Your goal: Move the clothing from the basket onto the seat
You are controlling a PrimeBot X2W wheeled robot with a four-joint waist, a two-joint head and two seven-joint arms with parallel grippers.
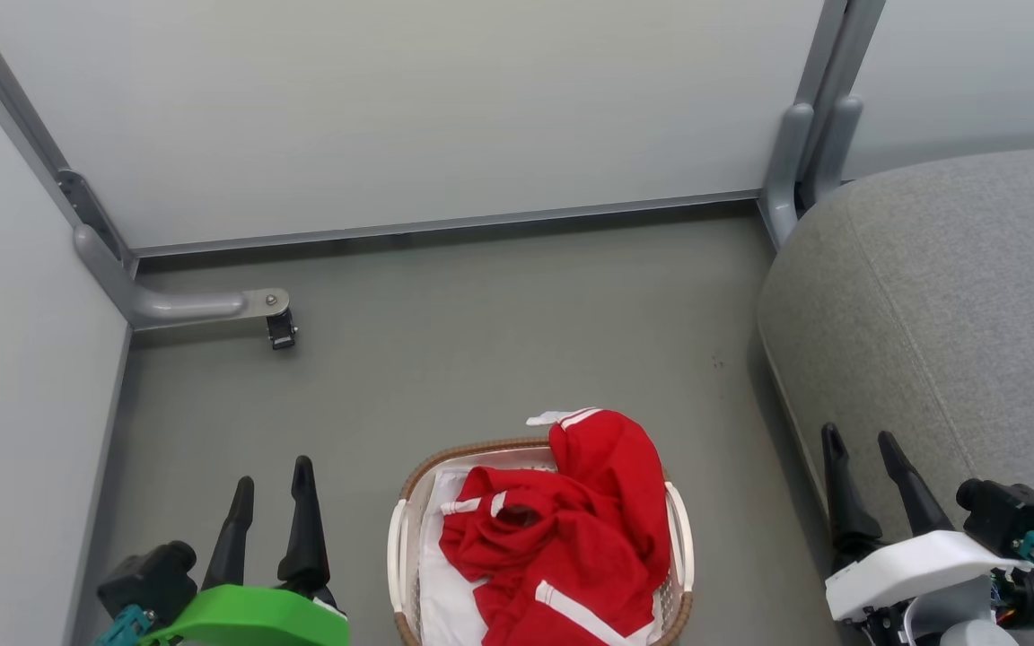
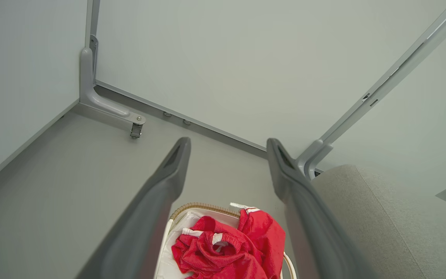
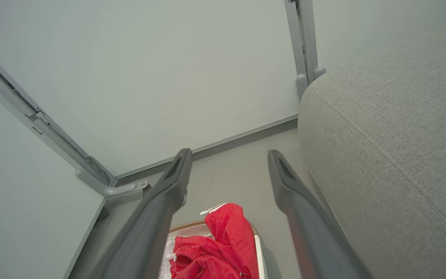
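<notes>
Lying heaped in the basket (image 1: pixel 402 529), clothing (image 1: pixel 562 529) was untouched, none on the seat (image 1: pixel 948 296); left hand (image 1: pixel 273 474) and right hand (image 1: pixel 858 437) hung wide, empty. Transfer not begun.

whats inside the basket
The basket holds the red clothing, heaped and draping over the far rim. A white sheet shows beneath it on the robot's left side. The basket's bottom and anything under the red heap are covered.
</notes>
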